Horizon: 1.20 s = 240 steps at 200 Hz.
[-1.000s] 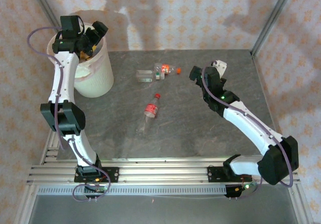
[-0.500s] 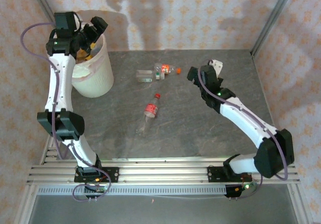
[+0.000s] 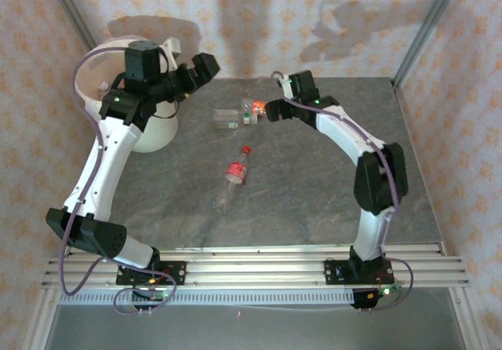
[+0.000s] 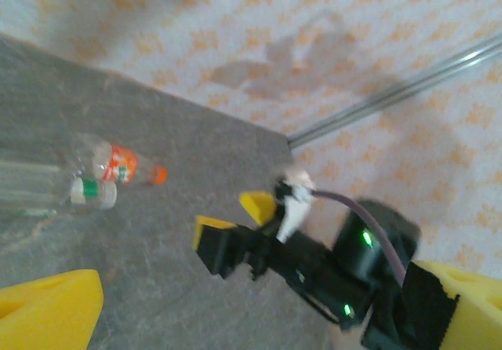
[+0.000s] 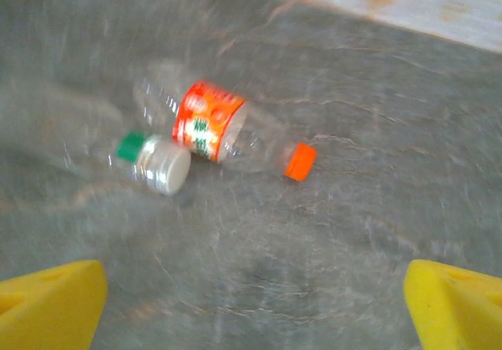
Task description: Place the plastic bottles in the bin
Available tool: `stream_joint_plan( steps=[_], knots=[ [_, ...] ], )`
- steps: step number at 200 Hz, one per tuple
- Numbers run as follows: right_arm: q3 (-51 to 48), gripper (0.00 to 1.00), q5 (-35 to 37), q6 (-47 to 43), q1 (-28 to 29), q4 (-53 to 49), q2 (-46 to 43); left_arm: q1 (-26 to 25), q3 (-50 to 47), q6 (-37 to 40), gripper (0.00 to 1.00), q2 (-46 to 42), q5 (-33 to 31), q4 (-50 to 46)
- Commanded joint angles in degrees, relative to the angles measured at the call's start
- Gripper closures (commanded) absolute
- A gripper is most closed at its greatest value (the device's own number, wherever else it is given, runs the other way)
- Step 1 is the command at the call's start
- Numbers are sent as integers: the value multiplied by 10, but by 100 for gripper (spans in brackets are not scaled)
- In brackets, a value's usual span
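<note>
**Right arm lined up on the orange bottle, grasp not yet made**

Grey table (image 3: 314,201), patterned walls behind, and three bottles lying out on it, none yet in the bin (image 3: 161,134) at the far left corner. Your right gripper (image 5: 251,299) hovers above the far pair with its jaws spread wide and nothing between them. The orange bottle (image 5: 208,122) lies on its side just ahead of the fingertips, cap pointing right. The green bottle (image 5: 153,162) lies close against its label side. Blur keeps you from telling whether the two touch. The red bottle (image 3: 237,169) lies alone nearer you, mid-table, well apart from the pair.

Your left gripper (image 3: 198,69) hangs just beside the bin on its table side, jaws fully apart and empty.

This looks like the approach step of a pick. Next, you likely need to bring the right gripper forward and down until its fingers straddle the orange bottle's body across its width, then close. Pick a line that keeps the near finger off the green bottle, since a nudge could roll either one away. After that comes the long carry left to the bin, so check the left arm leaves the rim free.
</note>
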Motion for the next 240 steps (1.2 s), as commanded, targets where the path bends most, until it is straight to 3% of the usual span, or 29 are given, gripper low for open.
stream_joint_plan(
  steps=[1,31,89,126,161,200,240],
  knots=[
    [95,5,-30,-211,-8,-143,76,-14,-28,18,0,-8,-28,17],
    [251,10,-56,-262,-20,-240,191,-23,-67,13,0,-11,-47,24],
    [469,14,-30,-336,-26,-284,363,-23,-99,22,0,-18,-74,0],
    [502,14,-13,-347,-33,-252,405,-24,-145,8,0,-33,-77,13],
    [509,13,-96,-390,-37,-268,428,-24,-169,8,0,-40,-91,4],
    [558,16,-116,-409,-37,-277,470,-24,-172,-10,0,-18,-70,21],
    [542,39,-117,-420,-38,-311,458,-27,-174,-10,0,-10,-78,21]
  ],
)
